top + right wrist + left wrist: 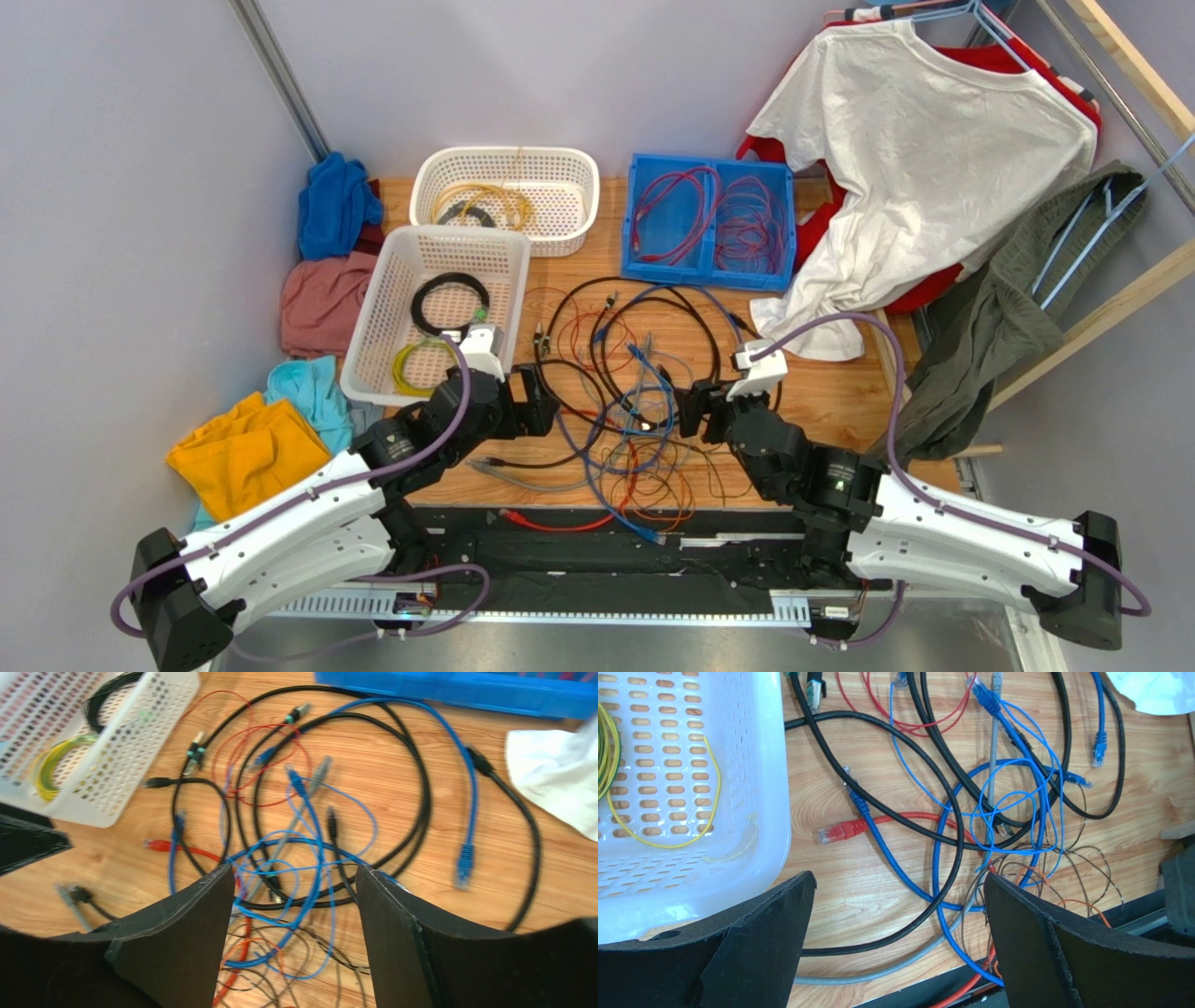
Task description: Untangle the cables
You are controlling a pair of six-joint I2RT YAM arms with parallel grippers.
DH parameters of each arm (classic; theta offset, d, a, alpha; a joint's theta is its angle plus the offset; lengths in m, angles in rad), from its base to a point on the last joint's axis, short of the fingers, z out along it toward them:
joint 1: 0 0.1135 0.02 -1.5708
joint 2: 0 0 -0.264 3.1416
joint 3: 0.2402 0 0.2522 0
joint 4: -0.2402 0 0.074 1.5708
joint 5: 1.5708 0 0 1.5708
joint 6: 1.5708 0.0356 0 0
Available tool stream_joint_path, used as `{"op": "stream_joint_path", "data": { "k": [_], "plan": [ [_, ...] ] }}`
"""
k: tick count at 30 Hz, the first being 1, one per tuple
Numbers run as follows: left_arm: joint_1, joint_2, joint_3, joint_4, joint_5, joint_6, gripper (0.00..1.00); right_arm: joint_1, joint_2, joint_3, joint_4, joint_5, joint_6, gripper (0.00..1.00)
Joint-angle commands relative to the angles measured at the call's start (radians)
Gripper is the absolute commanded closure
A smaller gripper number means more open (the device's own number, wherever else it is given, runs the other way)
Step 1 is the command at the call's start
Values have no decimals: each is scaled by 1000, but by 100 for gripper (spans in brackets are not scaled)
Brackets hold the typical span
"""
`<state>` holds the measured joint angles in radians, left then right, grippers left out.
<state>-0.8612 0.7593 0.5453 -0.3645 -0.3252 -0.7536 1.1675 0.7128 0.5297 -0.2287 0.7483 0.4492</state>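
Both arms are stretched low over the table [842,399] and angled inward, so the cables [631,378] are flanked from either side. The left gripper [540,399] is parked just right of the white basket [435,301]. The right gripper [701,413] is pointed at the tangle's right edge.

In the left wrist view the left gripper [896,903] is spread about as wide as it goes, nothing pinched. Loose black, blue, grey and red loops of the cables [962,812] are seen beyond it, plus a red plug [833,831] lying flat on the wood.

In the right wrist shot, a bit blurry, the right gripper [295,896] is parted too. Blue strands of the cables [309,833] are framed between the fingers, but no squeeze on them can be made out.

The blue bin [709,210] with its red and purple cords, the second basket [508,196] and the white t-shirt [912,154] are only shown whole from above.
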Motion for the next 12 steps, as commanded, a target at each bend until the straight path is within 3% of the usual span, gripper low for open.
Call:
{"op": "stream_joint_path", "data": {
  "k": [1,12],
  "plan": [
    [4,-21,25,-31,-17,2,1,-15,-58,-59,-35,114,19,29],
    [4,-90,-2,-14,-29,5,1,-52,40,-57,-31,62,46,26]
  ]
}}
